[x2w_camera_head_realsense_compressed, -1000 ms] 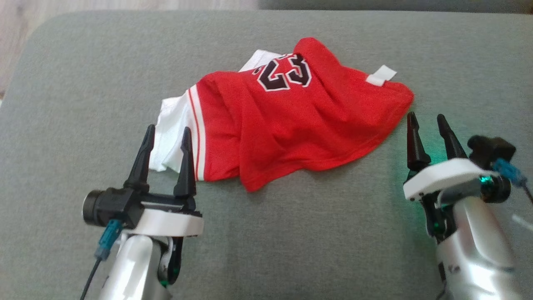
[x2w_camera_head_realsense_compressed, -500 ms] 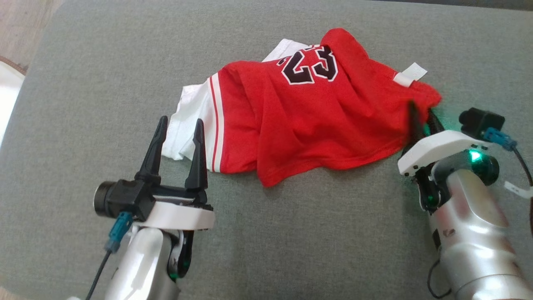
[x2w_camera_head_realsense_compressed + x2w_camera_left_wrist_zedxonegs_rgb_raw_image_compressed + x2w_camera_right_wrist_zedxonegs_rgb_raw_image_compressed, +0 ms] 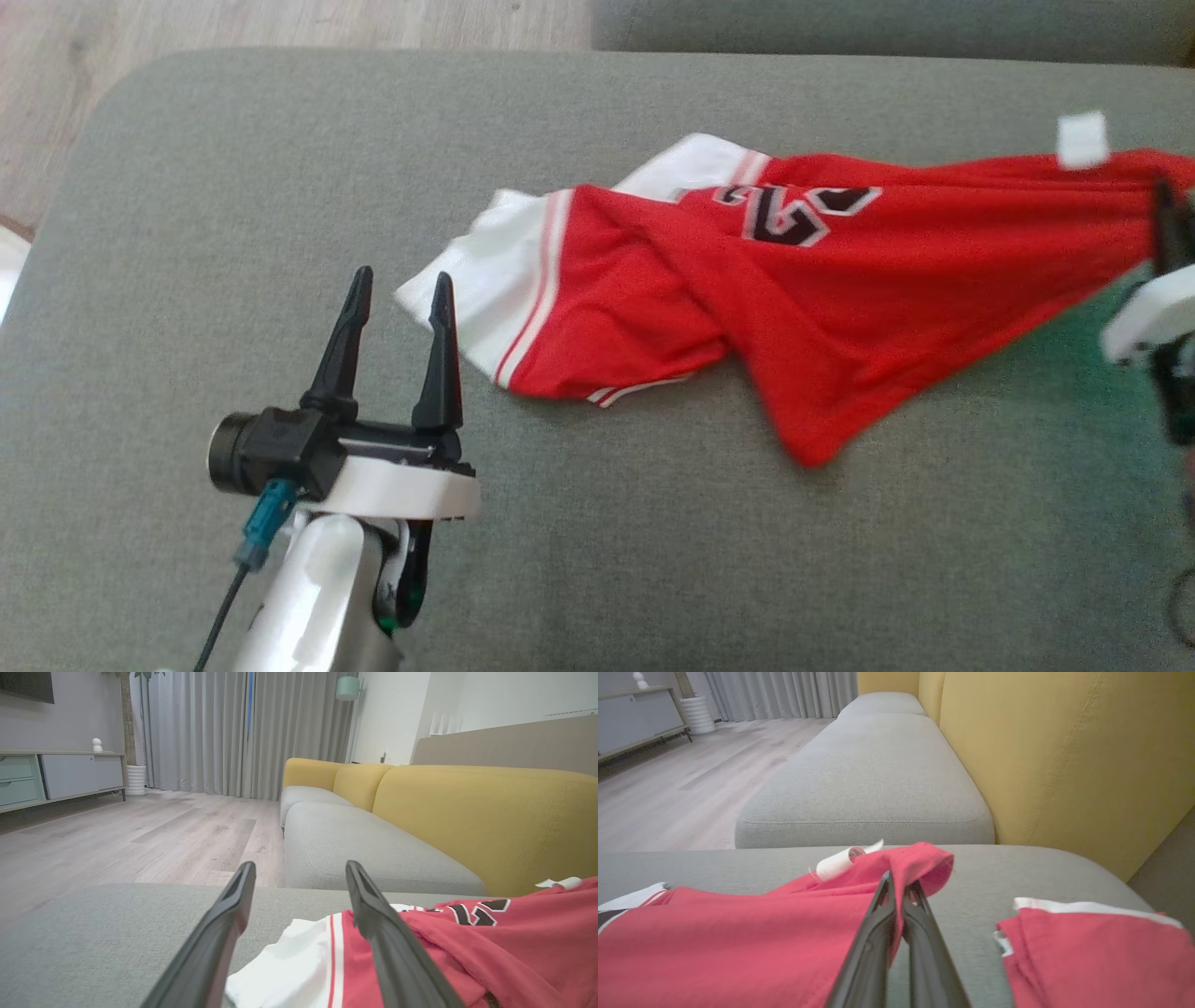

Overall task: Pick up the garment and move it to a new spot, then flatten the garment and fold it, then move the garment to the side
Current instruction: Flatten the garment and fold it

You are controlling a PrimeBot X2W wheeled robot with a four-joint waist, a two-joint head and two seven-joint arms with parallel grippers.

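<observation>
We show, from largest to smallest, the elements of the scene. A pale wooden floor [image 3: 117, 840] runs to grey curtains [image 3: 210, 728]. On it stands a sofa with a yellow backrest [image 3: 1064, 765] and grey seat pads [image 3: 864, 779]. A low cabinet [image 3: 60, 774] along the wall has its drawers closed. The work surface is a broad grey cushion [image 3: 653, 560].

The garment [image 3: 840, 280], a red jersey with a dark number [image 3: 794, 210] and a white panel [image 3: 504, 271], lies across the far right part of this cushion. It is drawn out lengthwise toward the head view's right edge. In the right wrist view we note a second piece of red cloth [image 3: 1092, 952] with white trim on the cushion, to the right of the fingers. We cannot tell whether it belongs to the same garment.

The left gripper [image 3: 401, 274] has its fingers spread and holds nothing. The corner of the white panel appears between them, and we cannot tell whether they touch it. The right gripper [image 3: 900, 884] has its fingers pressed together on a raised fold of the garment's red edge.

A white ribbed pot [image 3: 136, 779] stands by the curtains, and a plant's trunk appears to rise from it. A small white tag [image 3: 838, 862] sits just beside the pinched fold.
</observation>
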